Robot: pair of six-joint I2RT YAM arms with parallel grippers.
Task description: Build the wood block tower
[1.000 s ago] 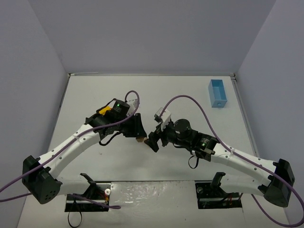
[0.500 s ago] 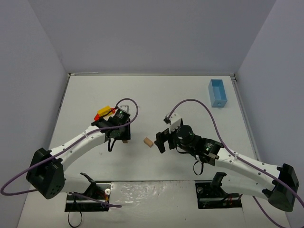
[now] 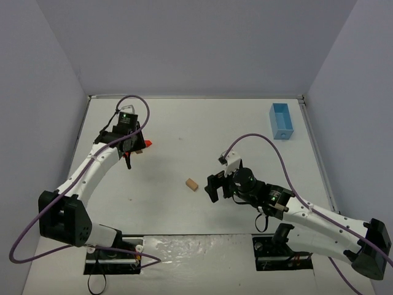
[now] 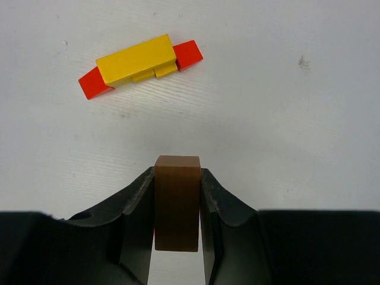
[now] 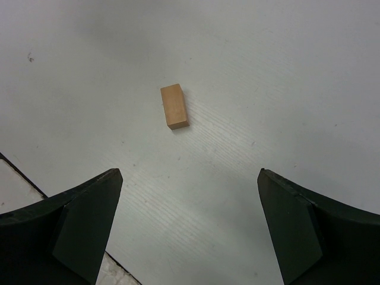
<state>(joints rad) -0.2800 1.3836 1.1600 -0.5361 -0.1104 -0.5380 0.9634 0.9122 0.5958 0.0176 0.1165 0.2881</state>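
Left hand (image 4: 177,178), gripping a brown block (image 4: 177,205), swung leftward; tower (image 4: 140,64) lies just ahead.

Left arm (image 3: 92,169) is extended forward, with the wrist angled downward. Left gripper (image 4: 177,181) is found closed on a brown block (image 4: 177,205), which is clamped between both fingers. Right arm (image 3: 310,216) is stretched low and leftward. Right gripper (image 5: 189,178) is directed downward, with its jaws spread wide.
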